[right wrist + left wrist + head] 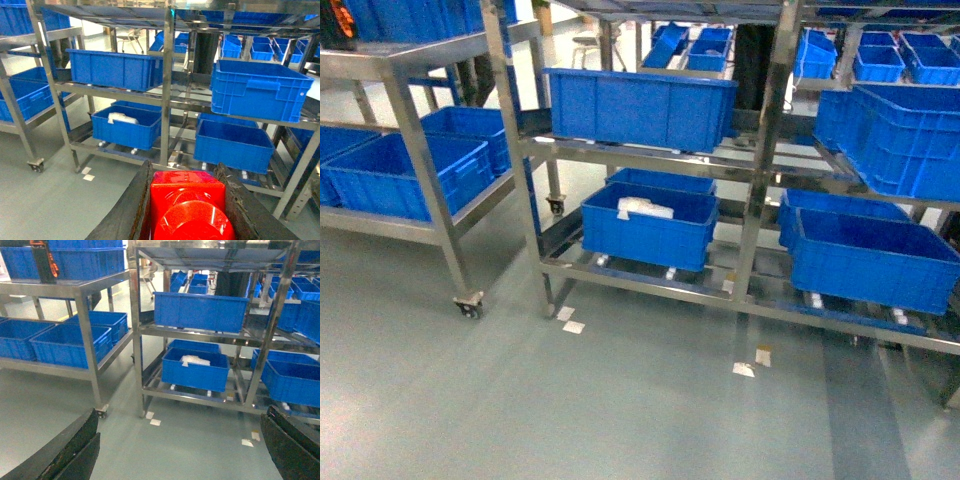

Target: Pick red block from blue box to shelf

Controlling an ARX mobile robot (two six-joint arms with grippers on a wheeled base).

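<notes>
The red block, glossy with a round stud facing the camera, fills the bottom of the right wrist view, and my right gripper is shut on it, one dark finger pressed against each side. The shelf of shiny steel stands a short way ahead, and its uprights also show in the head view and the left wrist view. My left gripper is open over bare floor, its fingers far apart with nothing between them. Neither gripper shows in the head view. Blue boxes are in view on the shelf.
Blue ribbed crates sit on the rack's tiers; a low one holds something white. A second steel rack on casters stands at the left with more crates. White paper scraps lie on the grey floor.
</notes>
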